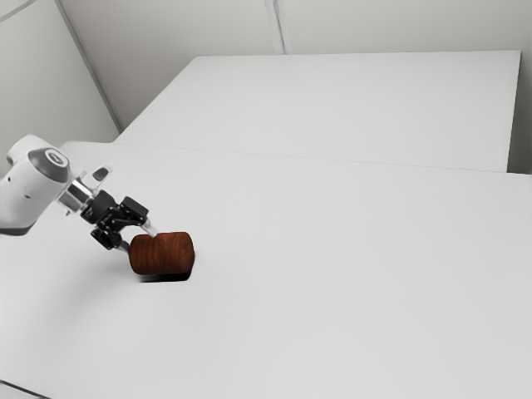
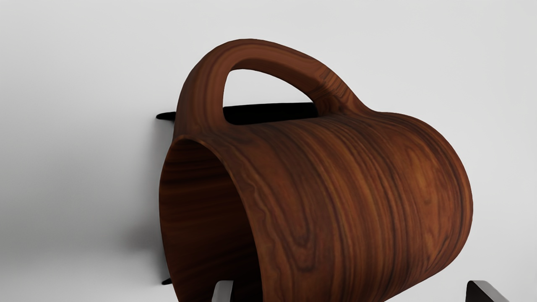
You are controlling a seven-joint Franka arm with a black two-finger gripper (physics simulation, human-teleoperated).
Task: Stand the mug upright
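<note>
One wooden mug (image 2: 344, 201) lies on its side on the bench (image 1: 349, 283), the gripper (image 2: 351, 291) close by with jaws spread. Closing with one finger (image 2: 222, 291) near the mouth (image 2: 205, 218) could snag the rim (image 2: 245, 191) and roll it.

1 brown mug (image 1: 163, 253) lies sideways on the white table (image 1: 332, 274), the gripper (image 1: 137, 237) at its end.

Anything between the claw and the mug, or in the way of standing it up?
Nothing visible, on either count. The open claw is right at the mug, which lies on its side, and I see no obstacle to tipping it upright.
</note>
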